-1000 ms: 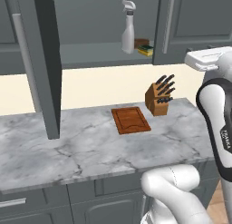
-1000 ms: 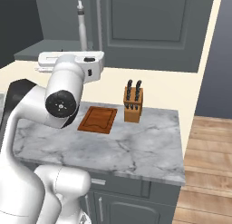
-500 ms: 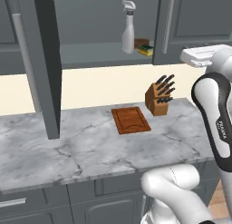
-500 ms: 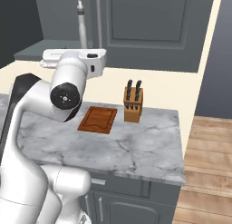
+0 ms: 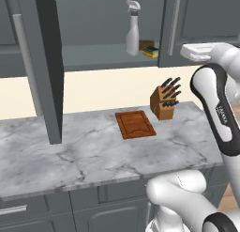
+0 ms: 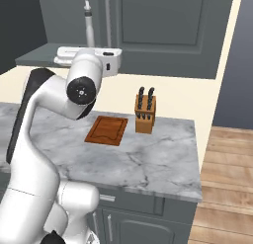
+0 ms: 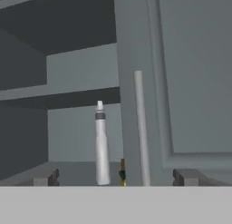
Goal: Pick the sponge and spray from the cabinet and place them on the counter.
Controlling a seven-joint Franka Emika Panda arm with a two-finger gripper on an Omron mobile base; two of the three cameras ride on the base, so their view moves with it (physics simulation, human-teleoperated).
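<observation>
- Spray (image 5: pixel 132 28) upright on the cabinet (image 5: pixel 93 62) shelf in the left base view, trigger nozzle at the top, long axis vertical.
- Sponge (image 5: pixel 151 52) lying flat just right of the bottle, beside a small brown box (image 5: pixel 146 44), near the edge of the closed right door.
- Gripper (image 5: pixel 196 50) raised to about shelf level, right of the sponge and the bottle, in front of the closed door; bottle therefore off to the hand's left and further in.
- Below, bare counter (image 5: pixel 70 151) with a cutting board (image 5: pixel 135 124) and a knife block (image 5: pixel 164 102).
- From the right base view, spray (image 6: pixel 90 28) seen as a slim upright shape on the shelf, gripper (image 6: pixel 64 57) level with its lower part and close in front of the shelf edge.
- Cutting board (image 6: pixel 106 130) and knife block (image 6: pixel 145 112) well below on the counter (image 6: pixel 163 164).
- In the hand view, spray (image 7: pixel 101 146) standing left of centre between the two finger tips (image 7: pixel 45 178), set wide apart and holding nothing.
- Thin yellow-and-dark sliver (image 7: pixel 122 172) just right of the bottle, probably the sponge's edge, hard against the door edge.
- Silver door handle (image 7: pixel 141 128) vertical beside it.
- Judged next: a leftward shift and a forward reach to straddle the upright bottle, keeping clear of the closed door.
</observation>
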